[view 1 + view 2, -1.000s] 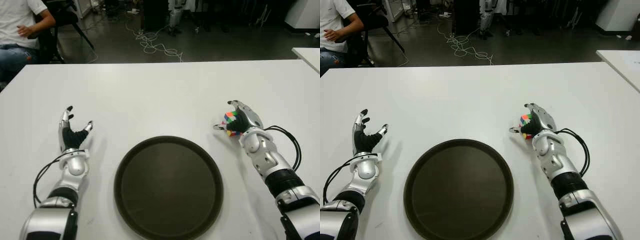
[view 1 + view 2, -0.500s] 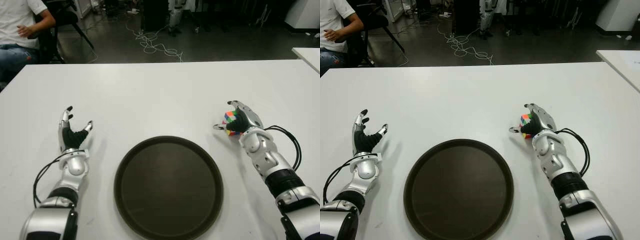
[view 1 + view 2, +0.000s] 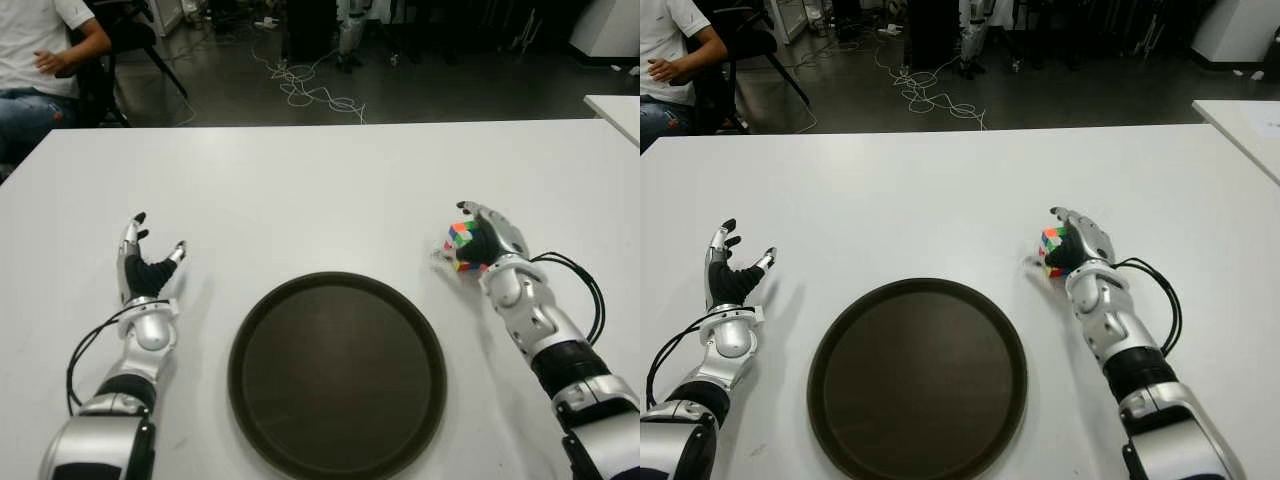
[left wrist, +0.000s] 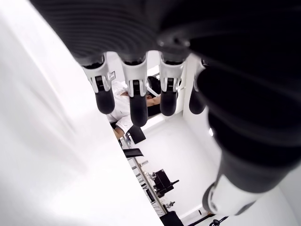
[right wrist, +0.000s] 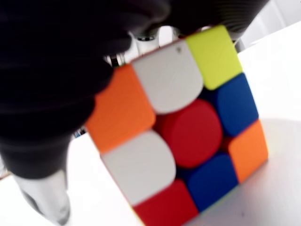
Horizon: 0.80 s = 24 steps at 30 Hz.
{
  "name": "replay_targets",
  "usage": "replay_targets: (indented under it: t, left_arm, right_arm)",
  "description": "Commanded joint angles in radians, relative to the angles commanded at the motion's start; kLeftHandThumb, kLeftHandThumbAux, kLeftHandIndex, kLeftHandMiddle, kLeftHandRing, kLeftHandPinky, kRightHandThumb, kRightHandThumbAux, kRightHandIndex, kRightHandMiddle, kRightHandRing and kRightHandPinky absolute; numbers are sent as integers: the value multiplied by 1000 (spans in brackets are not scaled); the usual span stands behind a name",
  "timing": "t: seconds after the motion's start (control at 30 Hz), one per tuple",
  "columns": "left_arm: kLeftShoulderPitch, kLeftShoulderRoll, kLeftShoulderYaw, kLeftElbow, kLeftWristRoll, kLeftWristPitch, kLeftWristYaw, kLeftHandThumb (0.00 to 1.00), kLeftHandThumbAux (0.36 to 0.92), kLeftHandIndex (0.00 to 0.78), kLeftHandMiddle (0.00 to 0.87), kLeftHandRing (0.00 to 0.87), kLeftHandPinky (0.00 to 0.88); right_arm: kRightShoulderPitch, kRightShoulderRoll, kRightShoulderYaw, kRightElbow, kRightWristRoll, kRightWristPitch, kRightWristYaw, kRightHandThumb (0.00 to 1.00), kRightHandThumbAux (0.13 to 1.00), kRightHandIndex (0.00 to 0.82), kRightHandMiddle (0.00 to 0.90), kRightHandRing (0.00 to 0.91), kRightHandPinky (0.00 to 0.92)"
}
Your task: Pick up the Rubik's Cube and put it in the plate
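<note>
The Rubik's Cube is at the right of the white table, within my open right hand, whose fingers reach out past it. In the right wrist view the cube fills the picture, with my black thumb partly in front of it. The round dark plate lies at the front centre, left of the cube and apart from it. My left hand shows left of the plate, fingers spread and holding nothing.
A person sits at the back left beyond the table's far edge. Cables lie on the dark floor behind. The corner of another white table shows at the far right.
My right thumb, which stuck out toward the plate, has begun to draw in toward the cube. The hand and cube have shifted very slightly. The left hand has not moved.
</note>
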Motion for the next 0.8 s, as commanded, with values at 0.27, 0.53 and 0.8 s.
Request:
replay_targets:
  t: [0.27, 0.53, 0.8]
  left_arm:
    - [0, 1, 4, -1, -5, 7, -9, 0, 803, 116, 128, 119, 84]
    - [-1, -1, 7, 1, -9, 13, -15, 0, 799, 115, 126, 116, 89]
    - [0, 1, 1, 0, 1, 12, -3, 0, 802, 114, 131, 123, 97]
  right_arm:
    - [3, 19, -12, -14, 3, 24, -47, 674, 724, 428, 705, 720, 739]
    - [10, 38, -49, -34, 40, 30, -48, 697, 721, 434, 768, 771, 772]
    - [14, 47, -74, -42, 71, 22, -41, 699, 722, 435, 781, 782, 775]
